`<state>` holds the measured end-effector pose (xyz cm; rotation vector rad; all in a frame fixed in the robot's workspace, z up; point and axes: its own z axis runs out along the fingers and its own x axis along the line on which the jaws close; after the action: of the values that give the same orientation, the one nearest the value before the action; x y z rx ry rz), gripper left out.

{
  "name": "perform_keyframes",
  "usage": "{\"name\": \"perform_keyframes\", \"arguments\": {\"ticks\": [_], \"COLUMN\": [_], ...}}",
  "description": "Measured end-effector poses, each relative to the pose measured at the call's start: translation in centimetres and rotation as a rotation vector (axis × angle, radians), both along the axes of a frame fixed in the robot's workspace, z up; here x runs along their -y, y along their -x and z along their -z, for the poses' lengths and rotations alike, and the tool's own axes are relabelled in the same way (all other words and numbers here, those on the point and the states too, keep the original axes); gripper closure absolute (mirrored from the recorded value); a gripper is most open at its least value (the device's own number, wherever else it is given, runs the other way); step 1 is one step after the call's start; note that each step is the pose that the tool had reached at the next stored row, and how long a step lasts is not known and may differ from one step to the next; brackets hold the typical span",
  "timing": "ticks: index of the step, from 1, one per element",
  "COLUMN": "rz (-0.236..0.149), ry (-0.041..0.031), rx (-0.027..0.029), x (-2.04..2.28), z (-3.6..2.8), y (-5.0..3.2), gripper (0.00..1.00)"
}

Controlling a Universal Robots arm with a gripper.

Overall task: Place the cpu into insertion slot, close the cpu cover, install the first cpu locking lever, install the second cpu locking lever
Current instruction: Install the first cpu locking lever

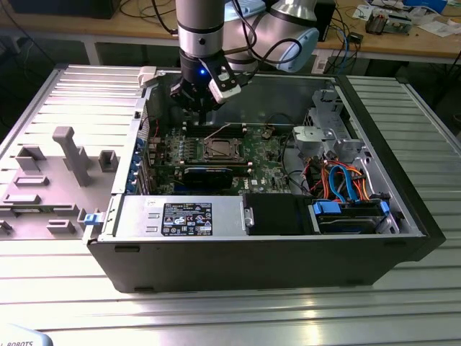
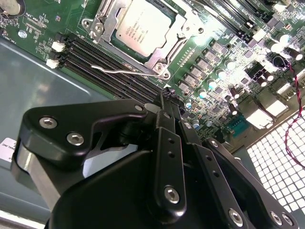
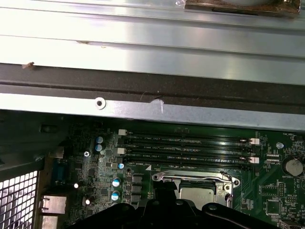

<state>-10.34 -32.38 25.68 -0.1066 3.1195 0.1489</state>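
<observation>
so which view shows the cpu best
The second wrist view: the cpu sits unobstructed under its cover. The first wrist view has its near edge cut off by the gripper; the exterior view shows it small.

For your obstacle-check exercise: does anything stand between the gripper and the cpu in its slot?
A raised cpu locking lever does. The gripper hangs above the memory slots, beside the cpu, which lies in the insertion slot under the cpu cover.
</observation>
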Motion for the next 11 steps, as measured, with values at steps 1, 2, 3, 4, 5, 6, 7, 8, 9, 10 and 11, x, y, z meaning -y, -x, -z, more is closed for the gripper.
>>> {"name": "perform_keyframes", "arguments": {"ticks": [1,2,3,4,5,6,7,8,9,10,11], "rz": [0.000,0.000,0.000,0.000,0.000,0.000,0.000,0.000,0.000,0.000,0.000], "ry": [0.0000,0.0000,0.0000,0.0000,0.0000,0.0000,0.0000,0.0000,0.0000,-0.0001,-0.0004], "rx": [0.0000,-0.0001,0.0000,-0.0001,-0.0001,0.0000,-0.0001,0.0000,-0.0001,0.0000,0.0001], "x": [0.00,0.00,0.00,0.00,0.00,0.00,0.00,0.00,0.00,0.00,0.00], "z": [0.00,0.00,0.01,0.01,0.01,0.01,0.01,0.01,0.01,0.02,0.04], "y": [0.00,0.00,0.00,0.00,0.00,0.00,0.00,0.00,0.00,-0.02,-0.04], "gripper": [0.89,0.89,0.89,0.89,0.89,0.89,0.89,0.89,0.89,0.89,0.89]}}
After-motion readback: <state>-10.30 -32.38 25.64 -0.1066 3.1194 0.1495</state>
